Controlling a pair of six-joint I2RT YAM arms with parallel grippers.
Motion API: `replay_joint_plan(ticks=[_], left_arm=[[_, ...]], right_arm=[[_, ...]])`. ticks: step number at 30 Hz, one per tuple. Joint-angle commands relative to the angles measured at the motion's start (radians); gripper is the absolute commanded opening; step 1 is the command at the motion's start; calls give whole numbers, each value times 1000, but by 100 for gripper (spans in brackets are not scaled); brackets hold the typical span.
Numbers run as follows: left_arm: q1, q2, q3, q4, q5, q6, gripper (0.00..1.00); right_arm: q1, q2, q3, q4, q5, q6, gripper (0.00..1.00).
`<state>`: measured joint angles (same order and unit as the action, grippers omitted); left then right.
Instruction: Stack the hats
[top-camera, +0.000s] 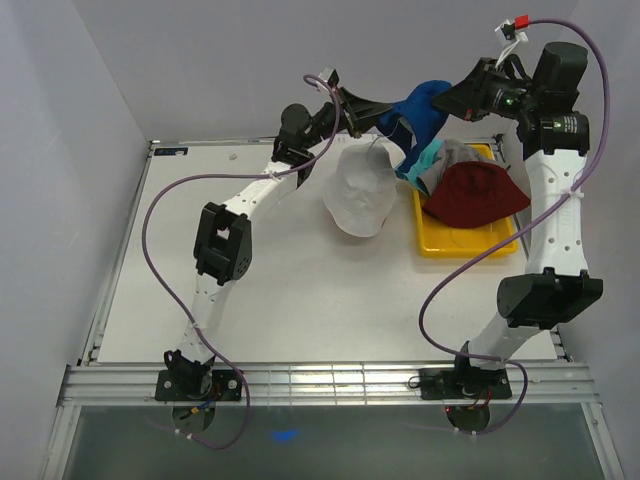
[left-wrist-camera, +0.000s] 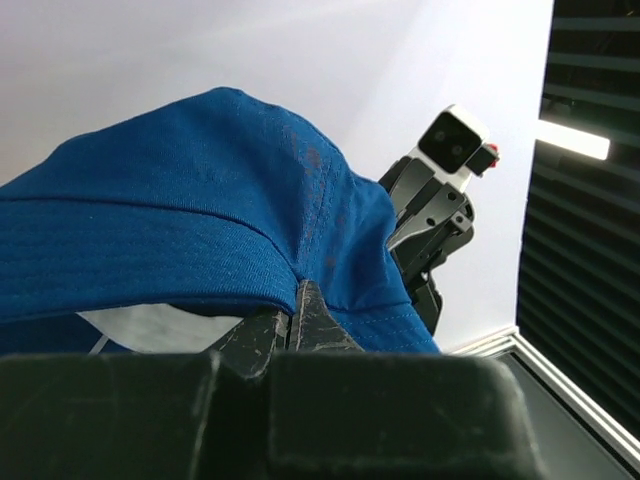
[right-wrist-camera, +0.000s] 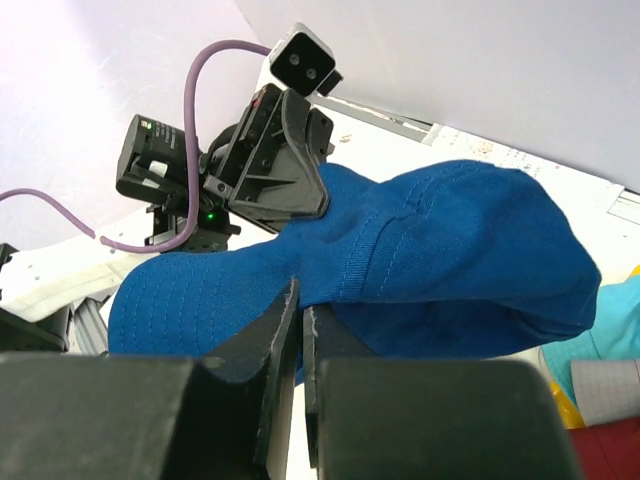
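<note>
The royal blue hat (top-camera: 422, 104) hangs in the air at the back of the table, held between both arms. My left gripper (top-camera: 384, 113) is shut on its brim from the left; in the left wrist view the jaws (left-wrist-camera: 292, 302) pinch the blue fabric (left-wrist-camera: 200, 200). My right gripper (top-camera: 449, 100) is shut on the opposite edge (right-wrist-camera: 300, 300) of the blue hat (right-wrist-camera: 440, 250). The light grey hat (top-camera: 360, 192) lies on the table below. The dark red hat (top-camera: 476, 192) lies on the yellow tray, with the teal hat (top-camera: 424, 166) peeking out beside it.
The yellow tray (top-camera: 452, 243) sits at the back right of the white table (top-camera: 250, 300). White walls close in the left and back sides. A metal rail (top-camera: 320, 380) runs along the near edge by the arm bases.
</note>
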<state>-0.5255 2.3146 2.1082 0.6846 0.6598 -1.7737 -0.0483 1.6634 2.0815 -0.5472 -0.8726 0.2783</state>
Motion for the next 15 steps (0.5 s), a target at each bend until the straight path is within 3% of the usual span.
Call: replay_joint_plan(ticks=[1, 8, 15], left_arm=[[7, -18, 44, 50, 50, 37, 0], [56, -46, -36, 113, 89, 92, 0], [116, 45, -7, 303, 170, -6, 0]], right_arm=[[-9, 22, 52, 32, 7, -4, 8], [-9, 47, 28, 50, 0, -14, 8], [-7, 61, 8, 64, -9, -27, 8]])
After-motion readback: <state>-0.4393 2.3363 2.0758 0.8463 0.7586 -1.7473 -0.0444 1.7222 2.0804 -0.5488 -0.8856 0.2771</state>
